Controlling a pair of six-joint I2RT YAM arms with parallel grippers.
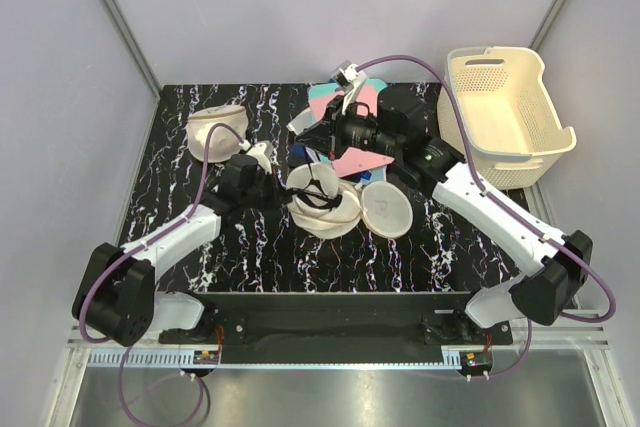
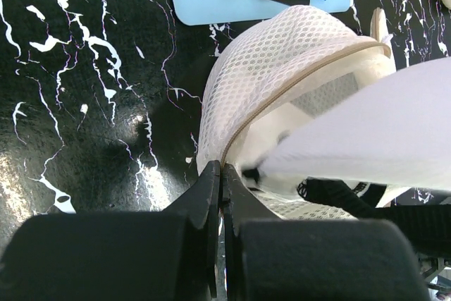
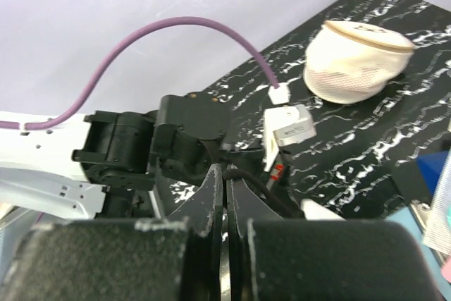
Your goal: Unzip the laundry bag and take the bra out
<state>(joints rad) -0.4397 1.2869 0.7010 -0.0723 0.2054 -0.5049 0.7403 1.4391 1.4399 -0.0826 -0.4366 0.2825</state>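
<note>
A blurred pale shape (image 2: 366,132) just beyond the left gripper (image 2: 220,168) hid much of the laundry bag (image 2: 282,54) and whatever lay inside it.

Open table (image 1: 330,265) fronts the laundry bag (image 1: 335,219) (pink sheet (image 1: 362,159) crowds behind).

You see the laundry bag (image 1: 332,215) lying open in the middle of the tabletop (image 1: 200,237). The black straps of the bra (image 1: 313,185) show at its top. The left claw (image 1: 272,175) is at its left edge.
</note>
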